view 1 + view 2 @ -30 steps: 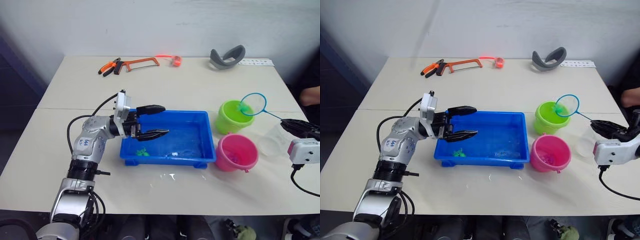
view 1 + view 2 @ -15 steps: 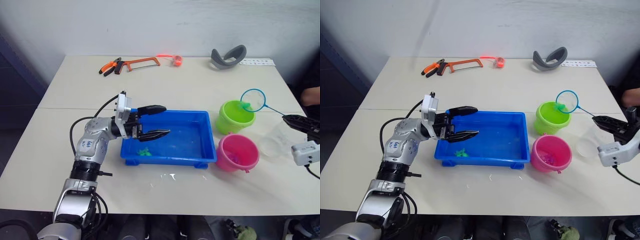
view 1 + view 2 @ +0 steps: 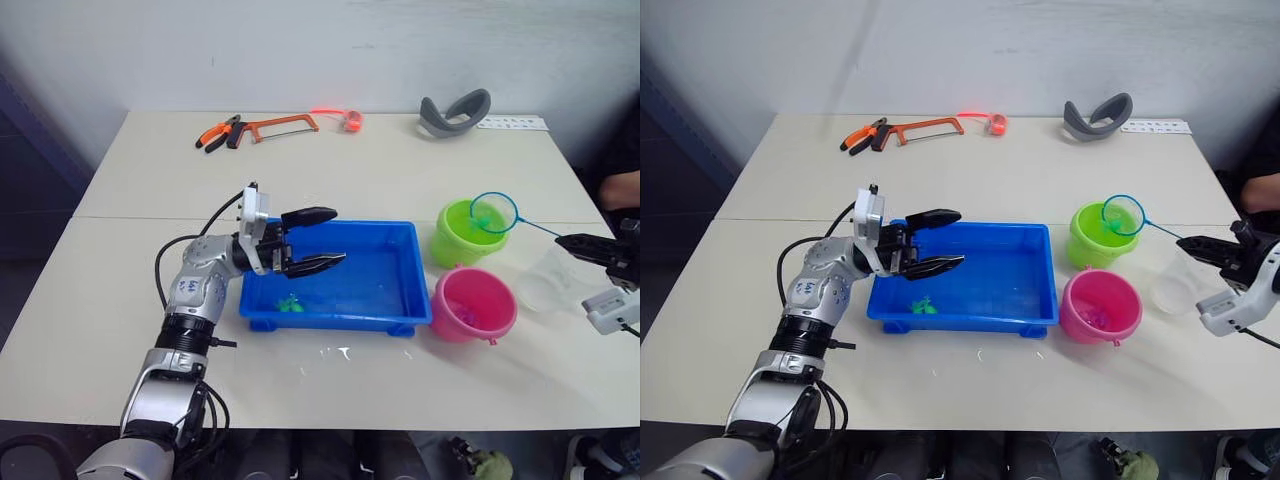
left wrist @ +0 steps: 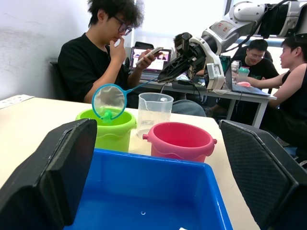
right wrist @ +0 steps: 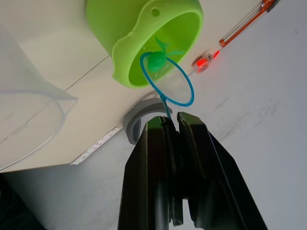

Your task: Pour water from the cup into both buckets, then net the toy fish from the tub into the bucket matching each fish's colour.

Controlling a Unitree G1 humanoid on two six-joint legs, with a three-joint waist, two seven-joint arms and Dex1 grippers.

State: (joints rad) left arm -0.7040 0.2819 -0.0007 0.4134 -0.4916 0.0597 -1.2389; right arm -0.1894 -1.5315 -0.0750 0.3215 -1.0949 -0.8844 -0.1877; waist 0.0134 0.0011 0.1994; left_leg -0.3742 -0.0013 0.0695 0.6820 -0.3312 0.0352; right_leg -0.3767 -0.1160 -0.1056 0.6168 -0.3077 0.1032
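Observation:
The blue tub [image 3: 380, 262] lies mid-table with a green toy fish [image 3: 288, 303] near its left front corner. My left gripper [image 3: 338, 235] hovers open over the tub's left end, holding nothing. To the right stand the lime green bucket [image 3: 460, 236] and the pink bucket [image 3: 473, 306], with the clear cup [image 3: 553, 279] beyond them. My right gripper [image 5: 171, 117] is shut on the net's thin handle. The net hoop [image 3: 493, 212] hangs tilted over the green bucket's rim with a green fish [image 5: 156, 61] in its mesh.
At the table's far edge lie orange pliers [image 3: 219, 133], a hacksaw [image 3: 283, 125], a small red ring [image 3: 352, 121] and a grey curved band [image 3: 454, 111]. A person's hand [image 3: 622, 187] is at the right edge. Several people [image 4: 103, 52] sit beyond the table's right side.
The net hoop has come down and a little left, lower over the green bucket. My left arm has edged right, its gripper still open over the tub.

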